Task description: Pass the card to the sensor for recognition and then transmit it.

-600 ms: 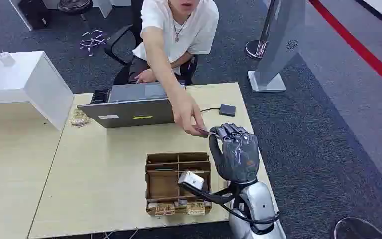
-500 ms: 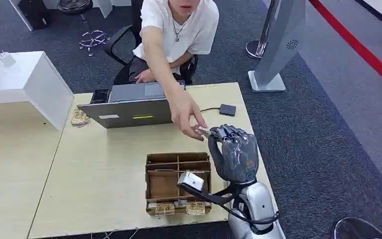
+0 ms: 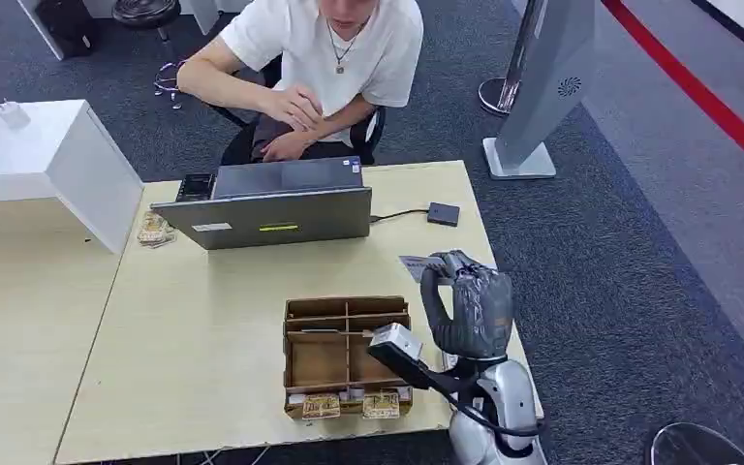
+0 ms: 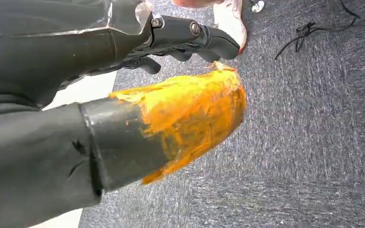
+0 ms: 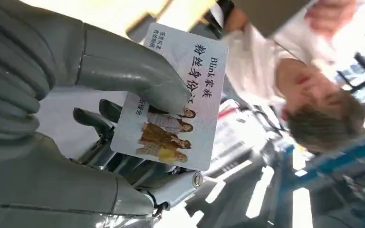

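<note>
Above wooden table [image 3: 203, 329], right hand [image 3: 470, 305] fingers [image 5: 138, 76] pinch card [image 5: 176, 99].

You see the grey right hand's thumb [image 5: 138, 80] covering part of the white printed card [image 5: 180, 104]; the seated person's face [image 3: 349, 10] is cut off at the top edge.

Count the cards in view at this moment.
1. The card is pinched in the right hand, above the table's right edge. More could lie hidden inside the cardboard box.
</note>
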Controlling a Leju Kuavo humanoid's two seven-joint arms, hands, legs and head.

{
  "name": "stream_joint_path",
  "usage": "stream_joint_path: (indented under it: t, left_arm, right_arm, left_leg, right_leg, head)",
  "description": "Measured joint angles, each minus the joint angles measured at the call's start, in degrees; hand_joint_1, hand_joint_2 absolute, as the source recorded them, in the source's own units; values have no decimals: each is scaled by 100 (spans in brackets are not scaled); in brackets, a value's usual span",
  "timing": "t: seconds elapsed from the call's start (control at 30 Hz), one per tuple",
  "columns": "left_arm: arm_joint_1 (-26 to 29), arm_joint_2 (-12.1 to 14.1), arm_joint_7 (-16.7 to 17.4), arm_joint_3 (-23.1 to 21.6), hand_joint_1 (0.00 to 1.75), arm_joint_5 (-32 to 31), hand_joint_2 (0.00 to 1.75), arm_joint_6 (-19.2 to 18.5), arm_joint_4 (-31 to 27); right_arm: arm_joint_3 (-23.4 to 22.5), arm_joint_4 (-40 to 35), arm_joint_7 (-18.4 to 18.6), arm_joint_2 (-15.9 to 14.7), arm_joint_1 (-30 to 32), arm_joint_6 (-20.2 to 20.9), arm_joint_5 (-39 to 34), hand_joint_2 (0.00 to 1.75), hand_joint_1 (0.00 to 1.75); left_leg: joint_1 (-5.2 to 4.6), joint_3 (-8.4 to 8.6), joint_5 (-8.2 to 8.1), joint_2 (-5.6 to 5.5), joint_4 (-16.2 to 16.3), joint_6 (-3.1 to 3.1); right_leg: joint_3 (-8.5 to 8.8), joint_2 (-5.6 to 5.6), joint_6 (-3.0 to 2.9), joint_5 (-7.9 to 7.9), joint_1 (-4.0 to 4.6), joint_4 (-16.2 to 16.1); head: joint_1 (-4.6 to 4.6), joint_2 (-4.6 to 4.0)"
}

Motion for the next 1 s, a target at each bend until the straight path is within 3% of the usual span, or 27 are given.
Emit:
stream_joint_path:
  t: [0.33, 0.7, 1.0]
  left_arm:
    - [-1, -11, -9, 0, 0, 13, 0, 2, 0]
    - [0, -13, -44, 2, 0, 76, 0, 4, 0]
    - [0, -13, -44, 2, 0, 103, 0, 9, 0]
  right_arm:
    - [-518, 579, 50, -39, 54, -2, -1346, 175, 175]
    - [-562, 835, 168, -282, 124, 13, -2401, 175, 175]
    - [-584, 951, 42, -407, 218, 415, -3253, 175, 175]
  left_leg:
    - [0, 0, 0, 1, 0, 0]
    - [0, 0, 0, 1, 0, 0]
    - [0, 0, 0, 1, 0, 0]
  right_leg:
    - [-1, 1, 0, 0, 0, 0]
    - [-1, 1, 0, 0, 0, 0]
    - [-1, 1, 0, 0, 0, 0]
  head:
    - [0, 0]
    - [0, 0]
    - [0, 0]
